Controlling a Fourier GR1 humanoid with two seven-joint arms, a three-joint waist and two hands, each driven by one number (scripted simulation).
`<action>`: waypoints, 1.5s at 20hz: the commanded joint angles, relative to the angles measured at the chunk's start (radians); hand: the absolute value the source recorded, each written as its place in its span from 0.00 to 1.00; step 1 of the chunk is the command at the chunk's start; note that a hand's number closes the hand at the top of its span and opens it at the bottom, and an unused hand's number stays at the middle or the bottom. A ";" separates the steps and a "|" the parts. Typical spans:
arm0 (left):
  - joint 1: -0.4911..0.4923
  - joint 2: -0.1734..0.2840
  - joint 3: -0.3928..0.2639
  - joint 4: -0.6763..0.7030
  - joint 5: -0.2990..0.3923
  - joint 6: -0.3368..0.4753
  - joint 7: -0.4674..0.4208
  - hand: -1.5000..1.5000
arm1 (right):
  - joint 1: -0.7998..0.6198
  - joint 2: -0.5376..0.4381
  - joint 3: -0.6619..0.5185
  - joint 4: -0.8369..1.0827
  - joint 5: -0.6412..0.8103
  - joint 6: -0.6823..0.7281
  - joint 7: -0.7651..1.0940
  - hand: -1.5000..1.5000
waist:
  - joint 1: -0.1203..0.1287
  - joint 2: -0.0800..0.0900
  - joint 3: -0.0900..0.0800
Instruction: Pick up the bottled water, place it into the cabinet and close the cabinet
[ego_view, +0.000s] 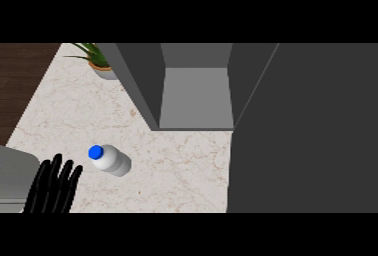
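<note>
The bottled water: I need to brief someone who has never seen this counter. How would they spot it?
Start at the open grey cabinet on the marble counter, then look down and left of it. The bottled water stands there, just right of the left hand, whose fingers are straight. It alone is white with a bright blue cap.

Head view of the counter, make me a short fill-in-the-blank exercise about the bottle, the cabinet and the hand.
1. The white plastic water bottle has a cap coloured ____.
2. The dark grey cabinet stands with its door ____.
3. The black left hand shows at the view's lower ____ corner, fingers straight, holding nothing.
4. The green potted plant stands to the ____ of the cabinet.

Missing words: blue; open; left; left
</note>
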 joint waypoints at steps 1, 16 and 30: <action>-0.010 -0.021 0.021 0.048 -0.002 0.016 -0.035 0.00 | 0.005 0.002 -0.024 0.053 0.000 0.034 -0.057 0.00 | -0.001 0.000 0.000; -0.150 0.053 0.262 0.435 0.072 -0.143 -0.224 0.00 | 0.042 0.026 0.053 0.068 0.089 0.044 -0.114 0.00 | -0.003 0.002 -0.001; -0.397 0.101 0.422 0.879 0.143 -0.255 -0.279 0.00 | 0.096 -0.009 0.023 0.035 0.041 0.105 -0.130 0.00 | -0.009 0.002 -0.001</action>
